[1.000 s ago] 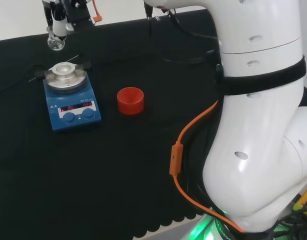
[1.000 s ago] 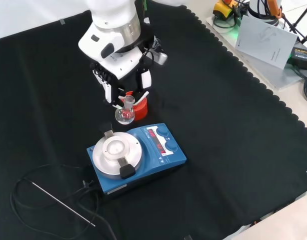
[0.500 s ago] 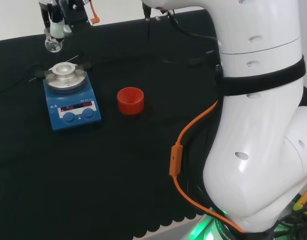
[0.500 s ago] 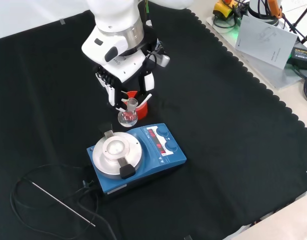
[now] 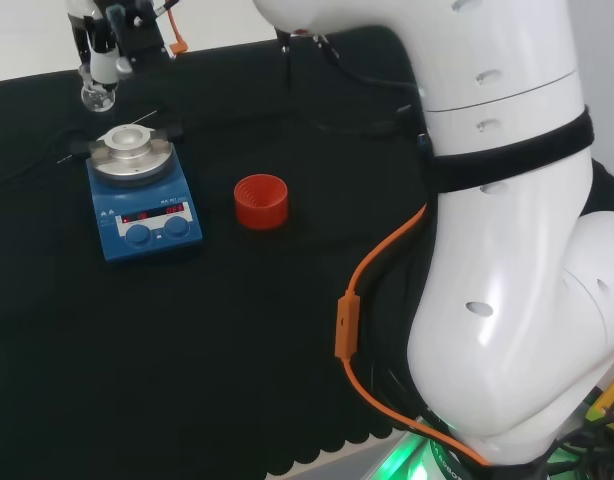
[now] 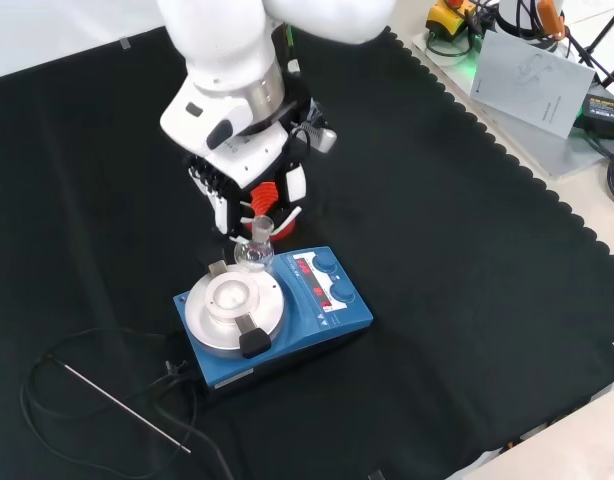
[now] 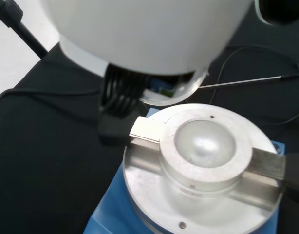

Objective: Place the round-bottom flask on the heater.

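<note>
- Head view: the hand hung at the far left, above and just behind the heater, with the round-bottom flask dangling under it by the neck. The bulb sat beyond the far rim of the heater's metal block, clear of it and not yet over the bowl. The red ribbed stand stood apart on the bench, to the heater's right. My reading was that a straight drop from there would have put the bulb on the cloth or on the block's edge instead of in the hollow.
- Front view: the fingers were curled round the flask's neck, the flask upright and its bulb just over the heater's far edge, beside the block. A clamp bar stuck out of the block close to the bulb. The risk I judged greatest was glass knocking that bar or the raised rim if the hand came down before it had moved across. The thin probe and its cable lay on the cloth well clear of the path.
- Wrist view: the block's round hollow lay open and empty, ringed by a raised collar. A round bulb set off-centre on that collar could likely roll or tip once released, and a neck gripped high would let the bulb swing on a sudden stop.
</note>
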Robot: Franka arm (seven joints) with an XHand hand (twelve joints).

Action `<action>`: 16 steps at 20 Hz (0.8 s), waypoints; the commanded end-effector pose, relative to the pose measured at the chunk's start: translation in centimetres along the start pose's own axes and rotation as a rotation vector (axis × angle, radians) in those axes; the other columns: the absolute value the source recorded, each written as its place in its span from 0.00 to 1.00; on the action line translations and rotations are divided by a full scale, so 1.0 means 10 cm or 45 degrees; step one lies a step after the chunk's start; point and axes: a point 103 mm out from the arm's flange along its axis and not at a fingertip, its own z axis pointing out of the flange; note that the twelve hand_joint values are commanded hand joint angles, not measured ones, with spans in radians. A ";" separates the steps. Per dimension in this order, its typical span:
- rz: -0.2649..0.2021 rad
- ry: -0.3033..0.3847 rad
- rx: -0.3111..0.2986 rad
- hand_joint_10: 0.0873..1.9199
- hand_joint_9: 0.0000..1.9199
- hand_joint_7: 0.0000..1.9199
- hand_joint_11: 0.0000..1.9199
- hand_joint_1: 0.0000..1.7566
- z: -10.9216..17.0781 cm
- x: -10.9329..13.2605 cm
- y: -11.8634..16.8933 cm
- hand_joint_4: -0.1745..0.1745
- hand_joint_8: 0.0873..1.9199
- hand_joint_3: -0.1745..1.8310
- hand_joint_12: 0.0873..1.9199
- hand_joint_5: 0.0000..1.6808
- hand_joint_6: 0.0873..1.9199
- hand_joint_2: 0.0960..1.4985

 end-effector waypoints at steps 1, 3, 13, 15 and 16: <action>-0.016 0.011 0.021 0.11 0.91 0.81 0.85 0.77 0.20 0.02 0.04 0.00 0.27 0.66 0.39 0.78 0.37 0.17; -0.015 0.011 0.022 0.11 0.91 0.81 0.85 0.77 0.22 -0.01 0.05 0.00 0.27 0.66 0.39 0.78 0.37 0.17; -0.009 0.031 0.045 0.11 0.91 0.81 0.85 0.77 0.41 -0.22 0.12 0.00 0.27 0.66 0.39 0.78 0.37 0.17; 0.000 0.022 0.046 0.11 0.91 0.81 0.85 0.77 0.44 -0.28 0.14 0.00 0.27 0.66 0.39 0.78 0.37 0.17; 0.004 0.017 0.045 0.11 0.91 0.81 0.85 0.77 0.45 -0.30 0.15 0.00 0.27 0.66 0.39 0.78 0.37 0.17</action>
